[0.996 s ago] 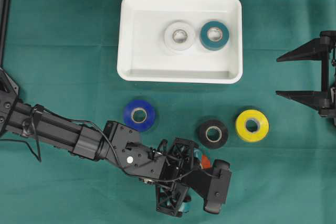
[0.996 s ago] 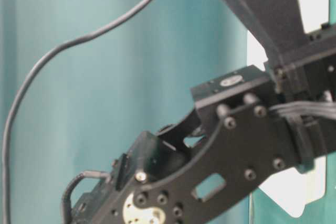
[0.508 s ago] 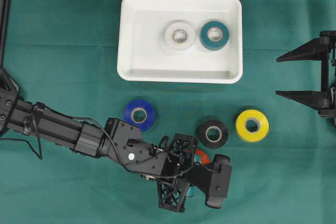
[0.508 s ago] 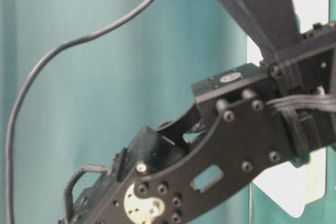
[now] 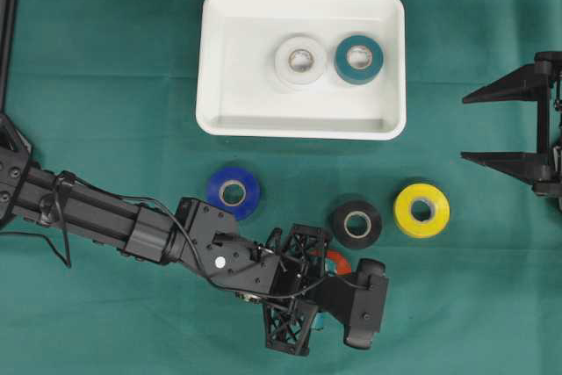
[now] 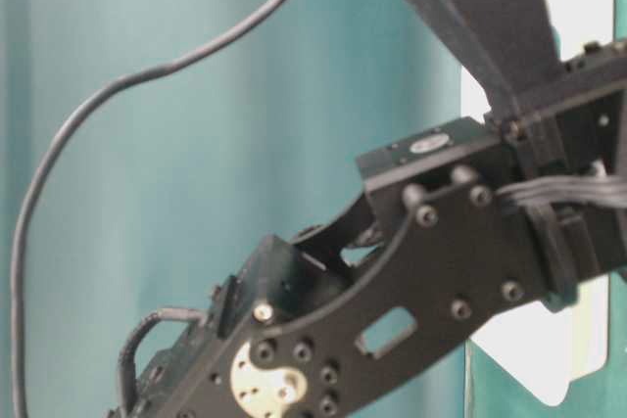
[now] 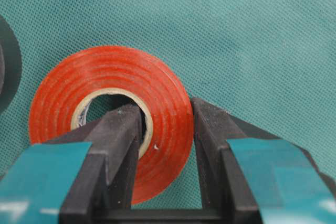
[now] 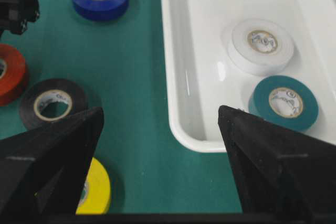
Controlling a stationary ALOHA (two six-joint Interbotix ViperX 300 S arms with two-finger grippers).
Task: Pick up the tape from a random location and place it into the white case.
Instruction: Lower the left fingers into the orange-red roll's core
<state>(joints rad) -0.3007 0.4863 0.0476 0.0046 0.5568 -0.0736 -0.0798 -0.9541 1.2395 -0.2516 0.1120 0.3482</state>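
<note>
A red tape (image 7: 170, 129) lies flat on the green cloth, also seen as a red sliver (image 5: 339, 262) beside my left wrist. My left gripper (image 7: 164, 109) is shut on the roll's wall, with one finger (image 7: 118, 129) in the core hole and the other against the outer rim. The white case (image 5: 211, 59) sits at the top centre and holds a white tape (image 5: 300, 61) and a teal tape (image 5: 358, 59). My right gripper (image 5: 465, 127) hovers open at the right edge with nothing between its fingers.
On the cloth below the case lie a blue tape (image 5: 233, 192), a black tape (image 5: 356, 223) and a yellow tape (image 5: 421, 209). The black one lies close to the red one. My left arm fills the table-level view.
My left gripper's jaws have shut on the red tape's wall. The wrist shifted slightly. The right arm has not moved.
</note>
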